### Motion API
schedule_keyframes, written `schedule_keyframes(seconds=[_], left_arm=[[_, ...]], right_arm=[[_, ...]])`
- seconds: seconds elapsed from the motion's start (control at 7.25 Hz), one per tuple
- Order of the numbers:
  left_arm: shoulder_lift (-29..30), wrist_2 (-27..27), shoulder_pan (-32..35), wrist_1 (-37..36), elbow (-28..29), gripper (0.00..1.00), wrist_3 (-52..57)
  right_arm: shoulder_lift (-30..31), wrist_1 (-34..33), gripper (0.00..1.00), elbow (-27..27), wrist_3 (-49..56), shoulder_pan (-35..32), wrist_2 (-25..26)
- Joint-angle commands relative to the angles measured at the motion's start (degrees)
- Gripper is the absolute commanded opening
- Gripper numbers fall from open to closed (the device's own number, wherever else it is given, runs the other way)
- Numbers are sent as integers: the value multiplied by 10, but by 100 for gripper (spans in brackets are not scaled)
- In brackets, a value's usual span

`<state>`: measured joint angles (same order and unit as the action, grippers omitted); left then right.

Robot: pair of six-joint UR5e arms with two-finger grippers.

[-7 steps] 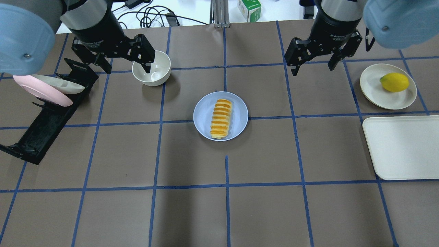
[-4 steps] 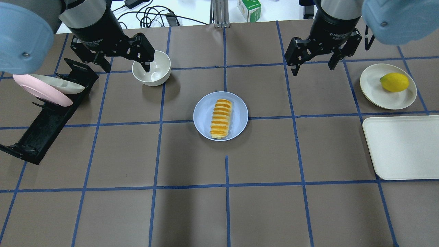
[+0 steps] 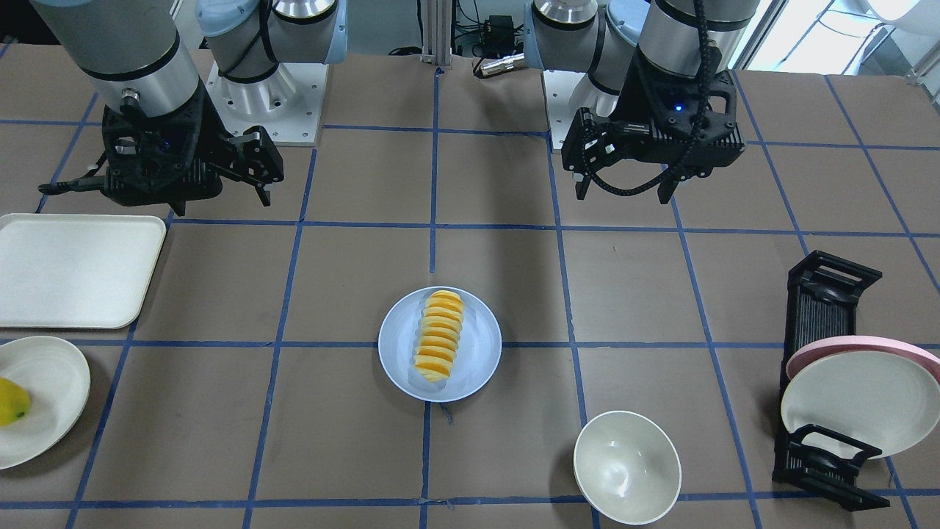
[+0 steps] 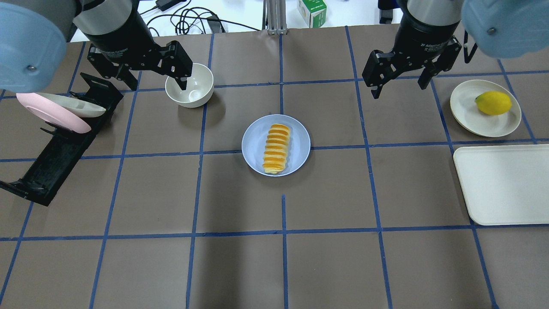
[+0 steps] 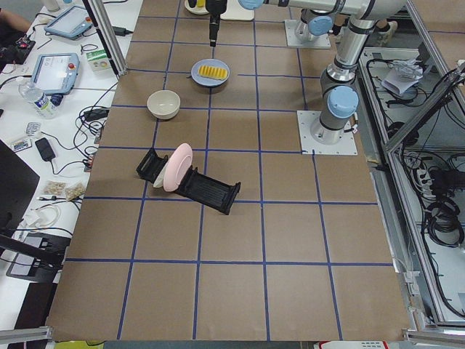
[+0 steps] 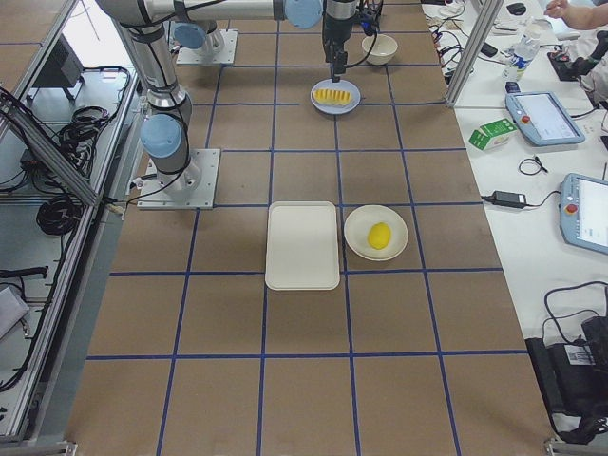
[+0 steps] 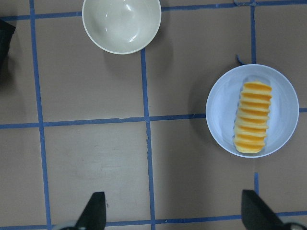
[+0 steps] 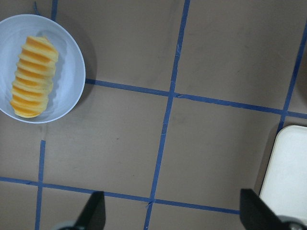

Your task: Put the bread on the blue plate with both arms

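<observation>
Brown table (image 4: 334, 266), gridded with blue tape.

Left gripper (image 4: 158, 83): jaws spread wide, nothing between them. It is raised high above the surface, left of the plate. Its wrist view looks down on both bowl and plate from well clear.

Right gripper (image 4: 400, 89): jaws likewise spread and empty. It is raised high on the right side.

Between the two arms, at table centre, the blue plate (image 4: 253, 146) sits flat. The bread (image 4: 276, 148) lies on it, wholly within the rim and touched by neither gripper.

Left of the plate and farther out stands a cream bowl (image 4: 199, 88), upright. At the left edge a black rack (image 4: 60, 159) holds a pink plate (image 4: 47, 113) and a white plate (image 4: 77, 107), both tilted on edge.

At the right edge a cream plate (image 4: 467, 109) carries a yellow fruit (image 4: 493, 103). A cream tray (image 4: 504, 184) lies just beside it on the near side.
</observation>
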<state>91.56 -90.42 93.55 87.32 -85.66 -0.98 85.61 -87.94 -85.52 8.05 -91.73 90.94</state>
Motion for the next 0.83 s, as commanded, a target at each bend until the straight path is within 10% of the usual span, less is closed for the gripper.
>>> schedule_keyframes(seconds=[0.0,0.69], left_arm=[[-1,-2,0,0,1,100,2],[-4,-2,0,0,1,100,2]], right_arm=[[5,0,100,-8,-7,0,-1],[7,-6,100,-11,-6,-1,-1]])
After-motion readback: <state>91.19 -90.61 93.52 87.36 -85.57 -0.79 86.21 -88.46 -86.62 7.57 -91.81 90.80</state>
